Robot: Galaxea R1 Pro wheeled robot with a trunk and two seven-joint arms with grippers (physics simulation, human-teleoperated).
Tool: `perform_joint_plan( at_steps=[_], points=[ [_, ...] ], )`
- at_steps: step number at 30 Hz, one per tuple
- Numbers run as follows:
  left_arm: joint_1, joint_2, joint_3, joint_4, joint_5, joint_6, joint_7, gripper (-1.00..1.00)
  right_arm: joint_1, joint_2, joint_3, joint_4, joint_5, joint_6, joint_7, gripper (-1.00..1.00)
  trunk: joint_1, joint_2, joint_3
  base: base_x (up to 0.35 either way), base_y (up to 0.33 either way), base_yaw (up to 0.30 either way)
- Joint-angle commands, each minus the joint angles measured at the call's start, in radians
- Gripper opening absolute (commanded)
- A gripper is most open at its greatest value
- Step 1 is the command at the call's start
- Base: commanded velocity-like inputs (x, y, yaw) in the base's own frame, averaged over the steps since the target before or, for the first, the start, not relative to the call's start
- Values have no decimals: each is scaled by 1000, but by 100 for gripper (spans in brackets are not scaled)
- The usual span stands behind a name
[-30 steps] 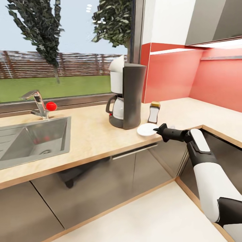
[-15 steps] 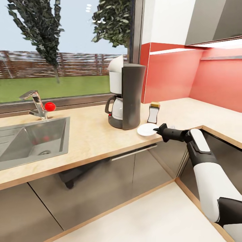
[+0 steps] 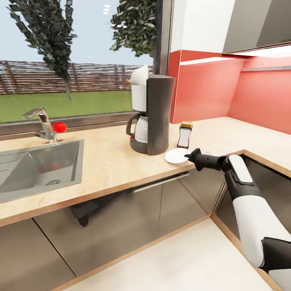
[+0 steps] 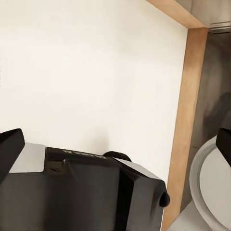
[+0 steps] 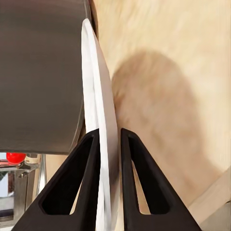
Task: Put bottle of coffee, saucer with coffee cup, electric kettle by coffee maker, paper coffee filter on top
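A: Your right gripper (image 3: 189,154) holds the right rim of the saucer (image 3: 176,156), so you can tell it is above the kitchen countertop (image 3: 109,163).

B: And the bottle of coffee (image 3: 185,135)?

A: Its label is too small for you to read. The sink (image 3: 36,169) is cut off at the picture's left edge.

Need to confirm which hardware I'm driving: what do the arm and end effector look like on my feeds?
The right arm has glossy white shells joined by black joint sections, with a black wrist tapering toward the right end effector. Its fingers are matte black, flat and wedge-shaped, each with a triangular cut-out. No cables or markings are visible.
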Motion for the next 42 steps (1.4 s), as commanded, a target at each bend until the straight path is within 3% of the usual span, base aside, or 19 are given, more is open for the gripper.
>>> perform_joint_plan(
  at_steps=[1,42],
  points=[
    [0,0,-8,0,9,3,-3,100,-1,0,-2,-1,-13,1,-9,-100,4,-7,-4,0,0,0],
    [-1,0,-8,0,9,4,-4,100,-1,0,-2,-1,-13,1,-8,-100,15,-28,-13,20,0,0]
  ],
)
